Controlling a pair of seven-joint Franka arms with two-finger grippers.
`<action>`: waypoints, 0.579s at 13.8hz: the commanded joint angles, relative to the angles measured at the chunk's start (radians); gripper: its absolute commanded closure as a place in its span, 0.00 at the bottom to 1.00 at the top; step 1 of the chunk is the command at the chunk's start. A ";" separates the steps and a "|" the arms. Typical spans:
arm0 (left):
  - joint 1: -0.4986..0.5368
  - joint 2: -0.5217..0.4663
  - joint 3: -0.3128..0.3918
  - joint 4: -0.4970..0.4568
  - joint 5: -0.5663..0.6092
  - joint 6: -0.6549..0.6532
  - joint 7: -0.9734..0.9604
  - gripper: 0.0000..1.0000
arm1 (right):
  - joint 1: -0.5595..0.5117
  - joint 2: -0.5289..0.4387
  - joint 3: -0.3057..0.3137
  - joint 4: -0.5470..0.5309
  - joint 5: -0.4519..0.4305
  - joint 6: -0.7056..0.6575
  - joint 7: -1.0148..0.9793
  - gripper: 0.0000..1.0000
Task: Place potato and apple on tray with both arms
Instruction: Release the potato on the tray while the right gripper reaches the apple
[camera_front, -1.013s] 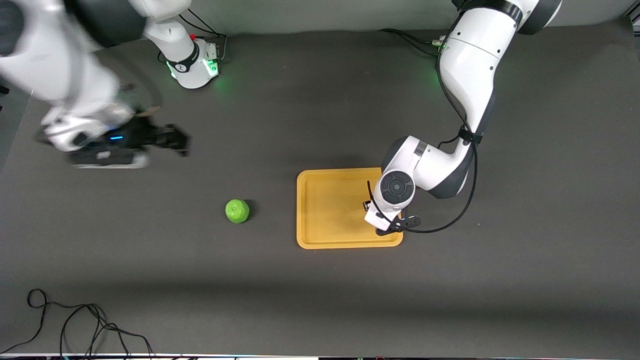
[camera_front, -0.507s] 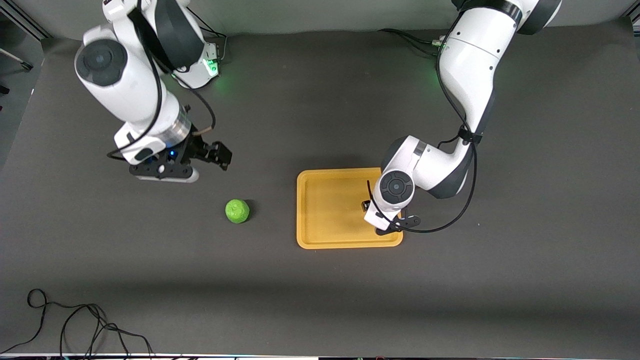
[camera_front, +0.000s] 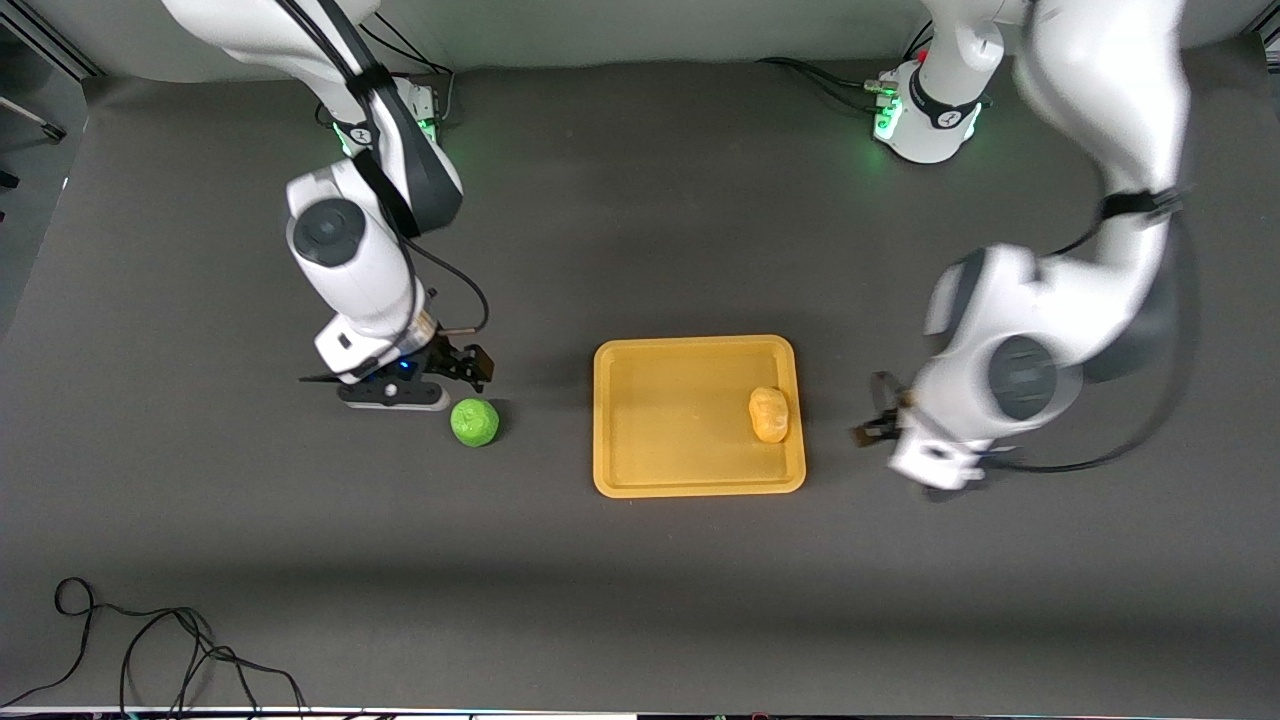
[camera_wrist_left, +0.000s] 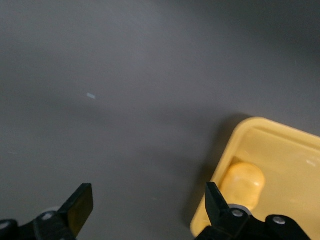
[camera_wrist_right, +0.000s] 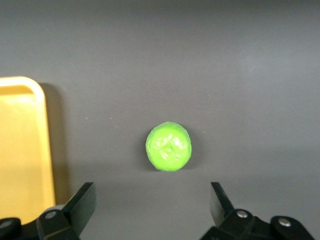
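Since the earlier frames, both arms have shifted: the left arm has drawn off the tray (camera_front: 697, 480), leaving the potato (camera_front: 769, 414) lying in it, and the right arm has swung in from its end of the bench (camera_front: 640, 620) to arrive just beside the apple (camera_front: 474, 422).

Nearest the front camera, the left pincer (camera_front: 872, 428) hangs over bare bench just off the tray's rim toward the left arm's end. Its wrist view shows the fingers spread wide with nothing between them.

Next comes the tray, with the potato resting inside against the rim at the left arm's end, so that half of the job looks done. The apple sits on the bench, apart from the tray toward the right arm's end, at about the same depth as the potato.

Slightly farther from the camera, the right pincer (camera_front: 470, 366) hovers close by the apple, fingers wide apart and empty; in the right wrist view the apple (camera_wrist_right: 168, 147) lies centred ahead of the gap.

The apple looks like a light, rigid toy with a glossy faceted skin, so it could roll or squirt out of a shallow pinch. A grip across its widest middle, fingers lowered well past the crown, seems safest.
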 joint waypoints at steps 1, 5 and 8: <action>0.112 -0.116 -0.008 -0.040 0.005 -0.081 0.186 0.00 | 0.000 0.070 -0.008 -0.051 -0.014 0.140 -0.034 0.00; 0.225 -0.276 -0.006 -0.104 0.037 -0.118 0.338 0.00 | 0.002 0.184 -0.041 -0.065 -0.014 0.283 -0.060 0.00; 0.225 -0.309 -0.006 -0.106 0.058 -0.132 0.338 0.00 | 0.000 0.225 -0.041 -0.063 -0.013 0.339 -0.059 0.00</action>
